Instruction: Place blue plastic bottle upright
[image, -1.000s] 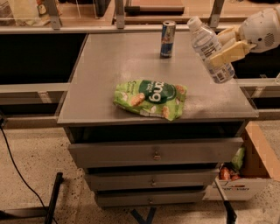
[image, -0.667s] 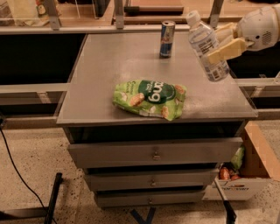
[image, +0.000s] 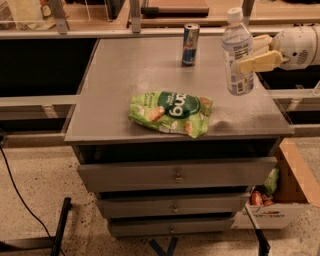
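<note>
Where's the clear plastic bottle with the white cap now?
Camera view, right side: the clear plastic bottle is held upright by the claw over the grey table's right edge, right of the blue-and-silver can.

Desk (image: 125, 65): can (image: 190, 44) stands at the back, snack bag (image: 171, 112) lies in front of it near the front edge. Blue plastic bottle (image: 237, 52) is upright at the right side, right of the can, clasped mid-height by the tool (image: 250, 53) coming in from the right. Cardboard box (image: 295, 200) sits on the floor right of the drawers (image: 175, 175).
</note>
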